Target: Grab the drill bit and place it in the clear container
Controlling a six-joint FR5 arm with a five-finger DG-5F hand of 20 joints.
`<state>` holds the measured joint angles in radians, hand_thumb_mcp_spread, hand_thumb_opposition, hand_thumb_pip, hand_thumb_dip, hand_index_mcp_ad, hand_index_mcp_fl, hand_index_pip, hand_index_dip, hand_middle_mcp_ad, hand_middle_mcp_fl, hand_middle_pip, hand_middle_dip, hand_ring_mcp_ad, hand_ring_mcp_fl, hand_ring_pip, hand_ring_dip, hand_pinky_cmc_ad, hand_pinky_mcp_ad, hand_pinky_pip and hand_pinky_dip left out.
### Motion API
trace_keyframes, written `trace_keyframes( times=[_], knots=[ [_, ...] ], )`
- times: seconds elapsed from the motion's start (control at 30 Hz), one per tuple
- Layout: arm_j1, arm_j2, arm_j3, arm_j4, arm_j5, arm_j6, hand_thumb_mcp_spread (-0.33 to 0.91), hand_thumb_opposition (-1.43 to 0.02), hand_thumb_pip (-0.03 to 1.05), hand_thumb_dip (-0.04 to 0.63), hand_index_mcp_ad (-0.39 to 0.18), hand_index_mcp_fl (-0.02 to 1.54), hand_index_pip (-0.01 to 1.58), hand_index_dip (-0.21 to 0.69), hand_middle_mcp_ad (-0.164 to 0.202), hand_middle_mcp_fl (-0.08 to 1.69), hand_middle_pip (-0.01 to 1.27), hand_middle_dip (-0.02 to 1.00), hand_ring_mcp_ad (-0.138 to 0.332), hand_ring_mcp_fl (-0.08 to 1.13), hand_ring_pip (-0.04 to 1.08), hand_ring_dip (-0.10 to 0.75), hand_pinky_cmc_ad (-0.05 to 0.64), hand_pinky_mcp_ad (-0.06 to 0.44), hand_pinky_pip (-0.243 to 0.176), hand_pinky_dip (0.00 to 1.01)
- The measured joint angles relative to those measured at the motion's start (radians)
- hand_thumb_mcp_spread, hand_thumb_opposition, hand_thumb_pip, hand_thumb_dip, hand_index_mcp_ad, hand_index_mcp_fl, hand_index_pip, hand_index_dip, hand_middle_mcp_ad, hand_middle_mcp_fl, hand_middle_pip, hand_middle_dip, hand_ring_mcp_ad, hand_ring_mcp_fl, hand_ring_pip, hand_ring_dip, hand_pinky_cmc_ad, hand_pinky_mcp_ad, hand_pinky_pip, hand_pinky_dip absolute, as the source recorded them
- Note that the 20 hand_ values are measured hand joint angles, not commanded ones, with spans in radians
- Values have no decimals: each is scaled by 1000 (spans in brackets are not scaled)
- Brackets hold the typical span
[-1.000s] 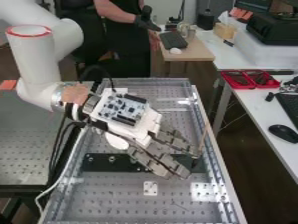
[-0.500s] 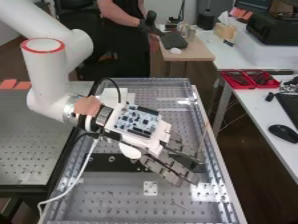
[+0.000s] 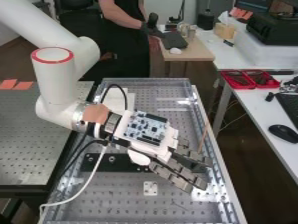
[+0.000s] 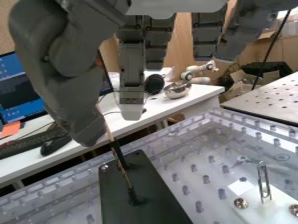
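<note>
Basically, the hand (image 3: 176,175) is above the bench (image 3: 110,200), near the long R edge as seen in the high view. It's open, w/ fingers (image 4: 132,75) fairly straight & the thumb (image 4: 80,110) apart from them. The drill bit (image 4: 124,174), a thin coppery rod, stands tilted on the black plate (image 4: 143,192), near that same bench edge. In the wrist view its shaft runs just beside the thumb's tip; can't tell if the two touch. A blue-and-white circuit board (image 3: 145,127) sits on the back of the hand. Red bins (image 3: 249,79) & a black mouse (image 3: 284,133) are on the side desk (image 3: 263,142), mouse nr the keyboard (image 3: 290,106).
</note>
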<state>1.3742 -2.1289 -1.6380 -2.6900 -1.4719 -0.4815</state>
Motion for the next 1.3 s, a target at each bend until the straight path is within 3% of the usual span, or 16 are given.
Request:
trace_keyframes(
  times=[0.33,1.3],
  knots=[
    [-4,-18,11,3,-27,-9,389,-876,695,253,0,188,1429,171,-2,124,136,169,236,23,82,-37,218,188,-122,192],
    [2,-58,30,16,-32,26,405,-876,663,253,-10,290,1356,110,-12,126,126,169,234,30,79,-37,220,183,-106,180]
  ],
)
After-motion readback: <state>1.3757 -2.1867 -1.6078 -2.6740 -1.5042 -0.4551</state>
